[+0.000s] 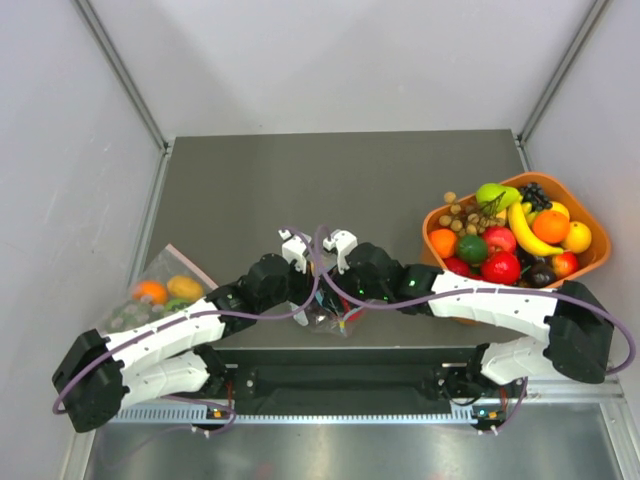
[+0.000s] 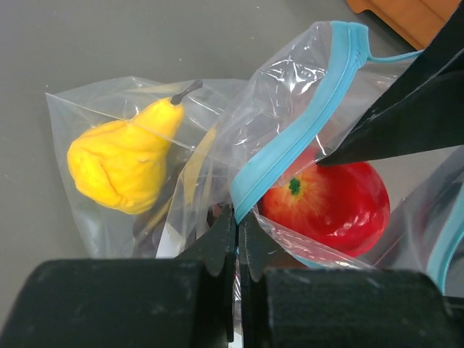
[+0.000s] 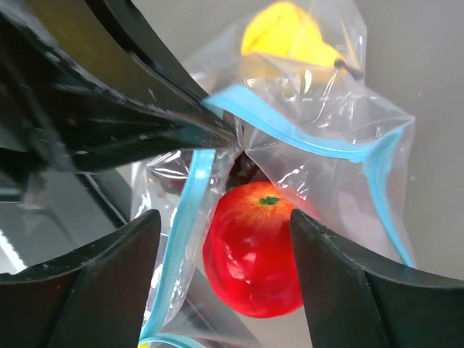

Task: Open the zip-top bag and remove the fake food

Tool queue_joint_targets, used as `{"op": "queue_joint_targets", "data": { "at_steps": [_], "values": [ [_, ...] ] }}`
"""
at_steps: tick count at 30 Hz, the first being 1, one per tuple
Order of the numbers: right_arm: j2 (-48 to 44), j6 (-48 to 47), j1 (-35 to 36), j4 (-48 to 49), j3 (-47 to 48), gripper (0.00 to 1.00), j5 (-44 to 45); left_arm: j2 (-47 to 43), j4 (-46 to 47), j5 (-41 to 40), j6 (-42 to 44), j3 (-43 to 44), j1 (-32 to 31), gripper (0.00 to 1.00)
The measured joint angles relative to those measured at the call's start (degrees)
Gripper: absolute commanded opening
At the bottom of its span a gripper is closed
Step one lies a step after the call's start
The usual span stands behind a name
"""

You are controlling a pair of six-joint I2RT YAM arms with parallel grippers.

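Observation:
The zip-top bag (image 2: 304, 101) is clear with a teal-blue zip strip (image 2: 290, 145), and its mouth is pulled open. Inside lie a red apple (image 2: 330, 206), a yellow pear-shaped fruit (image 2: 123, 163) and something dark purple (image 3: 243, 167). My left gripper (image 2: 238, 217) is shut on the zip strip at one lip. My right gripper (image 3: 225, 214) is open at the bag's mouth, one finger on each side of the apple (image 3: 254, 250), not touching it. In the top view the bag (image 1: 330, 315) sits between both wrists at the near table edge.
An orange basket (image 1: 566, 188) full of fake fruit stands at the right, close behind my right arm. A second clear bag with a pinkish-red strip (image 1: 160, 290) holding fruit lies at the left edge. A black rail runs along the near edge.

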Motion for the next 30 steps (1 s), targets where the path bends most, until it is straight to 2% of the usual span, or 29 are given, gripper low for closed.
{"op": "queue_joint_targets", "data": {
  "at_steps": [13, 30],
  "values": [
    [0.09, 3.43, 1.27, -1.99, -1.60, 0.75, 11.02, -1.60, 0.00, 0.04, 0.00, -1.14, 0.00, 0.00],
    [2.05, 6.62, 1.25, -2.58, -5.07, 0.74, 13.49, -2.25, 0.00, 1.49, 0.00, -2.36, 0.00, 0.00]
  ]
}}
